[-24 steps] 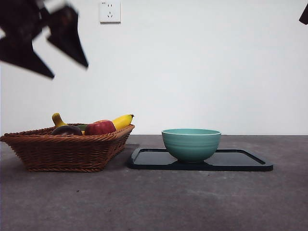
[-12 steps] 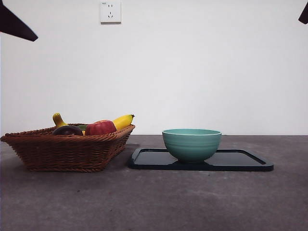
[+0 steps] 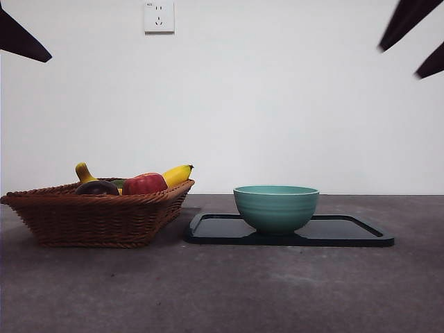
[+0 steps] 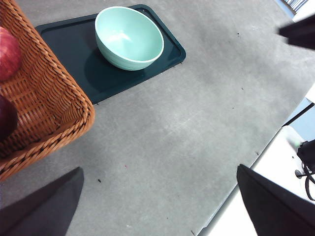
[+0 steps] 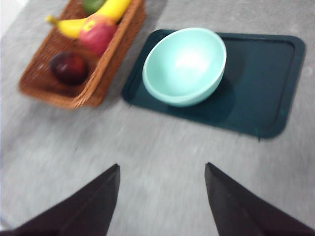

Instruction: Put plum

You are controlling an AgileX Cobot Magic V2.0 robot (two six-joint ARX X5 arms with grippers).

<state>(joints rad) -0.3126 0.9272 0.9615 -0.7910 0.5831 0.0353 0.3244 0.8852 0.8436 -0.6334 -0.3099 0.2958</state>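
The plum (image 5: 70,68) lies dark and glossy in the wicker basket (image 5: 101,73), apart from the other fruit. In the front view the plum (image 3: 96,187) peeks over the basket rim (image 3: 90,215) at the left. My right gripper (image 5: 161,166) hangs open and empty high over the table in front of the tray, and its two black tips (image 3: 401,59) show at the top right. My left gripper (image 4: 160,169) is open and empty, high above the table near the basket's corner (image 4: 59,113). Only a dark edge of the plum (image 4: 6,118) shows there.
A red apple (image 3: 144,184) and a yellow banana (image 3: 177,173) share the basket with the plum. A teal bowl (image 3: 276,208) stands on a dark tray (image 3: 354,232) to the right of the basket. The left arm's black tip (image 3: 21,38) sits in the top left corner.
The left arm has drawn back up to the top left corner. The right gripper's tips have come further into view at the top right. The fruit, bowl and tray have not moved.
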